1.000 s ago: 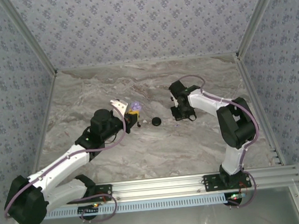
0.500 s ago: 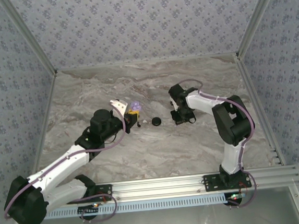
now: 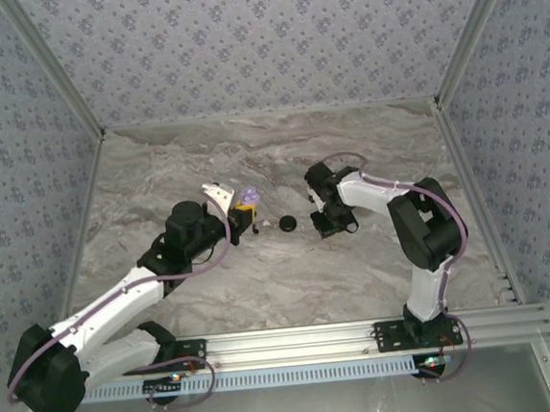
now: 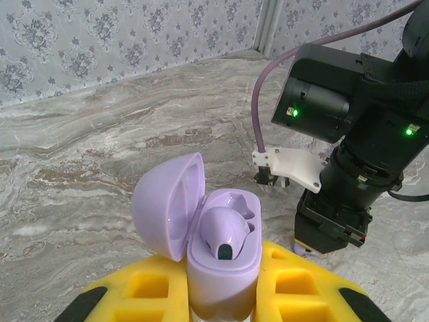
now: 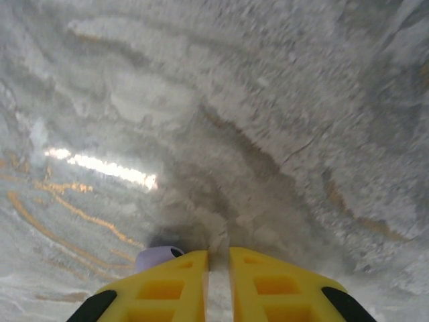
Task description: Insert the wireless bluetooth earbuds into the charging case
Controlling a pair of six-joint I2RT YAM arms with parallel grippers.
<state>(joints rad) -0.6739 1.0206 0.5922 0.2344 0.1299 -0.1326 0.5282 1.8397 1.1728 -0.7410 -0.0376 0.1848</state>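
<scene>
The right arm [image 3: 375, 189] has swung left toward the black disc [image 3: 287, 223]; its jaws, nearly together, hang over the desk [image 3: 290, 272] beside a purple earbud [image 5: 159, 255]. The left jaws clamp the charging case [image 4: 221, 261] open and upright, offering its free socket [image 4: 239, 200].

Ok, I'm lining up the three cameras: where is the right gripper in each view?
Top external: the right gripper sits just right of centre.
Left wrist: the gripper is on the right side, beyond the purple case.
Right wrist: the gripper is at bottom centre.
Shared landmark: the marble table.
</scene>
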